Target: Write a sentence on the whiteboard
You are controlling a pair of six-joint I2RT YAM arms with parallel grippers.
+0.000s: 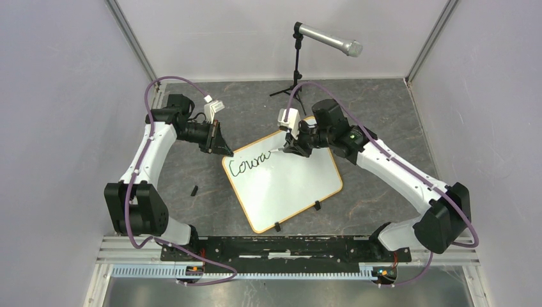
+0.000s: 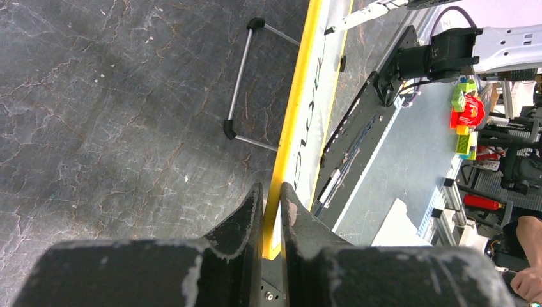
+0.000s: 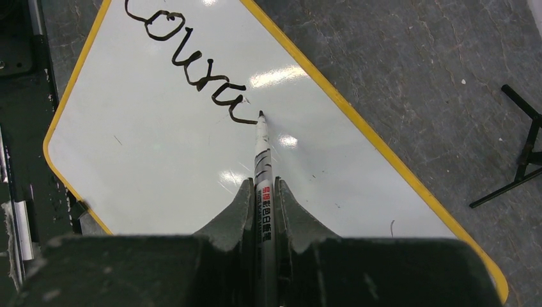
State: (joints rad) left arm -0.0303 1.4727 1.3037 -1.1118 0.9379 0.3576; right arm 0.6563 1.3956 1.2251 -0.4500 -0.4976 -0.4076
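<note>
The whiteboard lies tilted on the grey table, white with an orange rim and two black clip feet at its near edge. Black cursive writing reading about "Coura" runs along its upper left; it also shows in the right wrist view. My right gripper is shut on a white marker, whose black tip touches the board at the end of the last stroke. My left gripper is shut on the board's orange rim at its far left corner.
A microphone on a black tripod stand stands behind the board. A small black cap lies on the table left of the board. The arms' black base rail runs along the near edge.
</note>
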